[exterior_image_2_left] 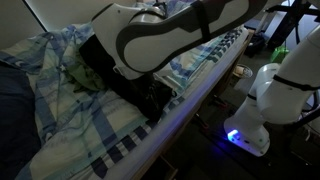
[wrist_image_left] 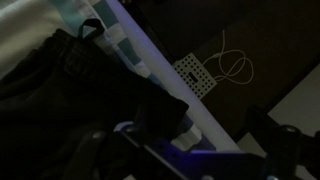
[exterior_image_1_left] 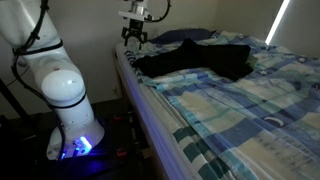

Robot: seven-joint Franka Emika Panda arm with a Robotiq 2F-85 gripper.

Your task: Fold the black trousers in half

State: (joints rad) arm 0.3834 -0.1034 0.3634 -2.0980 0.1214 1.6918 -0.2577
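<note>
The black trousers (exterior_image_1_left: pixel 196 58) lie in a bunched heap across the far part of the bed, one end reaching the bed's near edge. In an exterior view they show as a dark mass (exterior_image_2_left: pixel 148 96) under the white arm. My gripper (exterior_image_1_left: pixel 134 40) hangs well above the bed edge, by the trousers' end, fingers spread and nothing between them. The wrist view is very dark: black cloth (wrist_image_left: pixel 60 95) fills the left side, and the bed edge runs diagonally. My gripper (wrist_image_left: pixel 185 150) is only dimly seen at the bottom there.
A blue-and-white plaid bedsheet (exterior_image_1_left: pixel 230 110) covers the bed. A dark blue pillow (exterior_image_1_left: pixel 186 35) lies behind the trousers. The robot base (exterior_image_1_left: pixel 72 130) stands on the floor beside the bed. A white perforated object with a cord (wrist_image_left: pixel 200 72) lies on the floor below.
</note>
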